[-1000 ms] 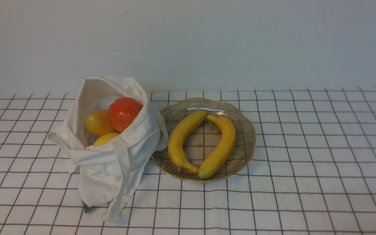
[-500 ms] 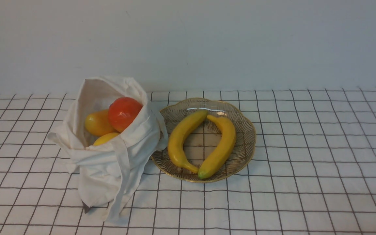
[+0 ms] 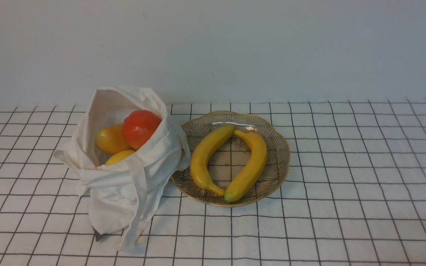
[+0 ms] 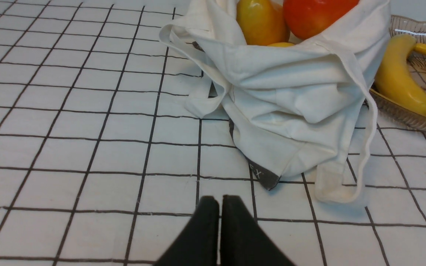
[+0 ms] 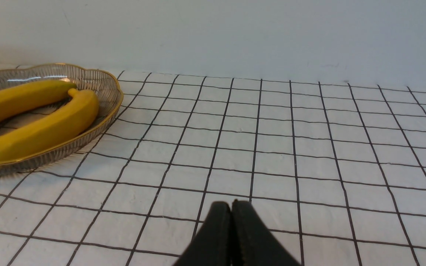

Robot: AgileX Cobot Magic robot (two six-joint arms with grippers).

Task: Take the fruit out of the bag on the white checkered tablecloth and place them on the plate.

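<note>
The off-white cloth bag (image 3: 124,184) stands on the white checkered tablecloth (image 3: 346,184), its mouth open. In it sit a round red-orange fruit (image 3: 140,128) and two yellow-orange oval fruits (image 3: 110,139), (image 3: 119,156). The amber glass plate (image 3: 277,147) stands right of the bag and holds two yellow bananas (image 3: 205,157), (image 3: 252,166). Neither gripper shows in the front view. My left gripper (image 4: 219,201) is shut and empty, low over the cloth in front of the bag (image 4: 290,96). My right gripper (image 5: 231,205) is shut and empty, over the cloth right of the plate (image 5: 102,85).
A plain pale wall (image 3: 235,48) rises just behind the table. The bag's strap handles (image 3: 139,207) hang down its front onto the cloth. A dark label (image 4: 263,175) sticks out at the bag's lower corner.
</note>
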